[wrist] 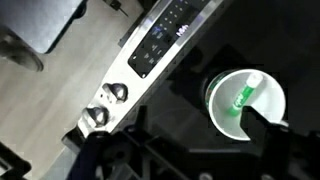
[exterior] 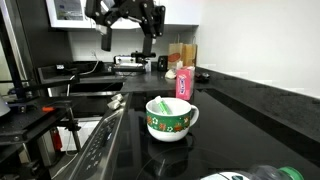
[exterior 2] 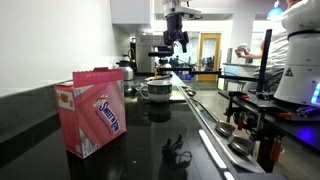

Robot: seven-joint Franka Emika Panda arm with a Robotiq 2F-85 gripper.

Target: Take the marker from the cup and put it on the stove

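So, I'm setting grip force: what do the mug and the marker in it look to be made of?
The mug looks like glazed ceramic: thick wall, glossy white inside, printed green-and-red pattern outside. The marker looks like smooth plastic, pale green with a whitish end, though it is too small to be sure.

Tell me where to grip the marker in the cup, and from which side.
I'd grip the marker by its upper end, coming straight down from above. It leans slanted inside the cup, tip poking just over the rim, and the walls block any sideways approach. The open gripper hangs high overhead.
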